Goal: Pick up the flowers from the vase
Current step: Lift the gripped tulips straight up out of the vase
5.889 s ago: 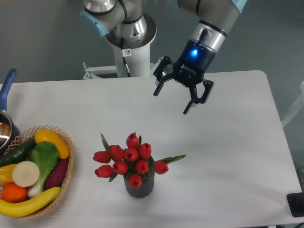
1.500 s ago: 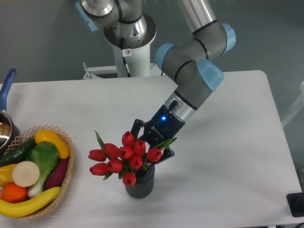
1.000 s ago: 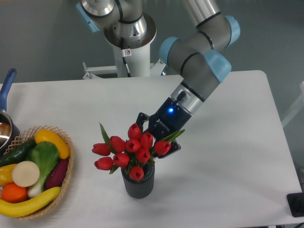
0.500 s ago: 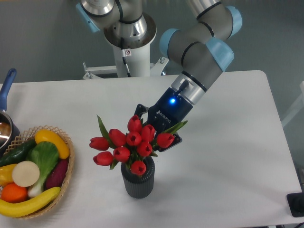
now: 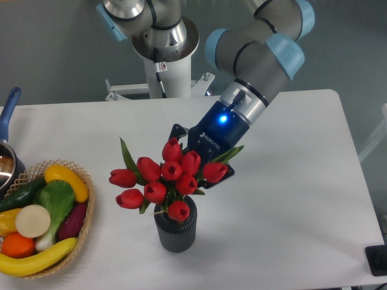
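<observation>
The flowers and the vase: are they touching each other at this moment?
Touching. In the camera view, the flowers have their lowest red bud and stems down at the mouth of the vase, with no gap between them.

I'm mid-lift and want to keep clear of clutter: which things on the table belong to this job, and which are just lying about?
Job:
- the flowers, held by the gripper, stems at the vase mouth
- the vase, upright near the front edge

Lying about:
- the wicker basket of fruit and vegetables at the left
- the pot with a blue handle at the left edge
</observation>
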### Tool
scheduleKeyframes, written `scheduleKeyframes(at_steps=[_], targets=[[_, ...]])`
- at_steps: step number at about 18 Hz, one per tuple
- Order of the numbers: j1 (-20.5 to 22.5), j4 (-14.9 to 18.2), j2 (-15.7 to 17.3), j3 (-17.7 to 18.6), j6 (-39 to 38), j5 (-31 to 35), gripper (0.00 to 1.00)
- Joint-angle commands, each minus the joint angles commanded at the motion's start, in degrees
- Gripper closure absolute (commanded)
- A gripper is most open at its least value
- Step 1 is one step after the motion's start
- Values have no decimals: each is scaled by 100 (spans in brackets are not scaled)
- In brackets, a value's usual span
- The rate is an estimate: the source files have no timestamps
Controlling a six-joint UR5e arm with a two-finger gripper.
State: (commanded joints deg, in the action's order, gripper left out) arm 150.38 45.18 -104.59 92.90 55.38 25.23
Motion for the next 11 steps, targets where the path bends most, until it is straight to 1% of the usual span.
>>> scheduleKeyframes(at_steps=[3, 7, 11], targets=[[0, 0, 18, -219, -430, 0, 53], [-17, 0, 27, -430, -694, 0, 53], [-9, 0, 27, -712, -1115, 0, 53]])
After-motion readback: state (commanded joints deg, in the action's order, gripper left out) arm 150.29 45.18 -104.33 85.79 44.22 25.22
